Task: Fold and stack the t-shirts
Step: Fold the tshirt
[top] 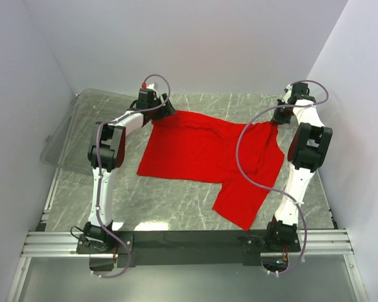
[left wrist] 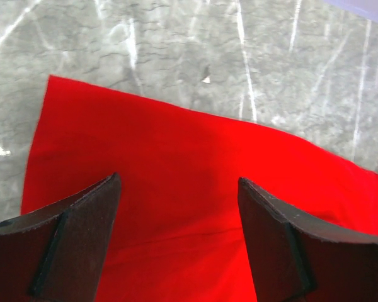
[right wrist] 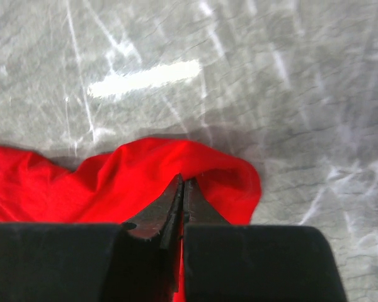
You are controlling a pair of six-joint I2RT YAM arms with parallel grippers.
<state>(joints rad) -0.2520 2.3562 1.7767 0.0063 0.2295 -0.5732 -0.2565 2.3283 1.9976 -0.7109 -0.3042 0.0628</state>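
Observation:
A plain bright red t-shirt [top: 208, 154] lies spread across the middle of the marble table, one sleeve pointing toward the near right. My left gripper [top: 166, 112] hovers over the shirt's far left corner [left wrist: 176, 163] with its jaws wide open and only cloth showing between them [left wrist: 179, 182]. At the far right edge of the shirt my right gripper [top: 276, 121] is shut on a bunched fold of the red fabric [right wrist: 189, 165], its fingertips [right wrist: 183, 181] pressed together with cloth rising around them.
A clear plastic bin [top: 66, 135] stands at the table's far left, beside the left arm. White walls close in the table on the left, back and right. A metal rail [top: 189, 242] with both arm bases runs along the near edge.

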